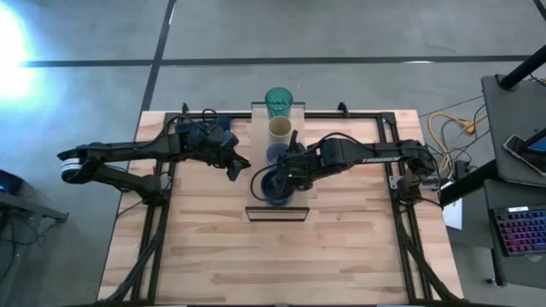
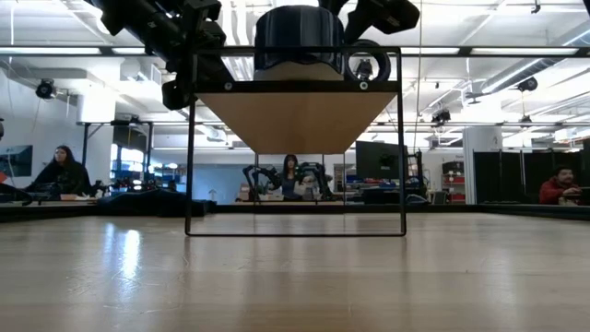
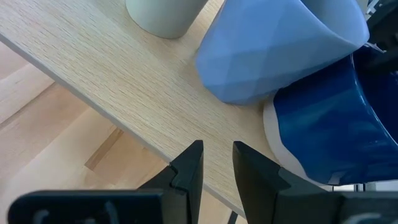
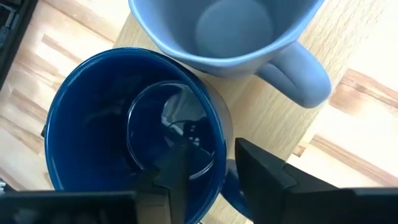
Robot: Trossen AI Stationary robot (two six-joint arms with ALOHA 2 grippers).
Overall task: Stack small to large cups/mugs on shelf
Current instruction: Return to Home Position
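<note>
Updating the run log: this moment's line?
Four cups on shelf | left claw open beside shelf | right claw open astride navy mug rim

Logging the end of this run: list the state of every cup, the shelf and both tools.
teal tumbler: upright on the shelf, at one end of the row.
cream cup: upright, second in row.
pale blue mug: upright, empty, third in row.
navy mug: upright, empty, last in row.
shelf: level, carrying all four.
left tool: slightly open, empty, beside the shelf.
right tool: open, over the navy mug's rim.
</note>
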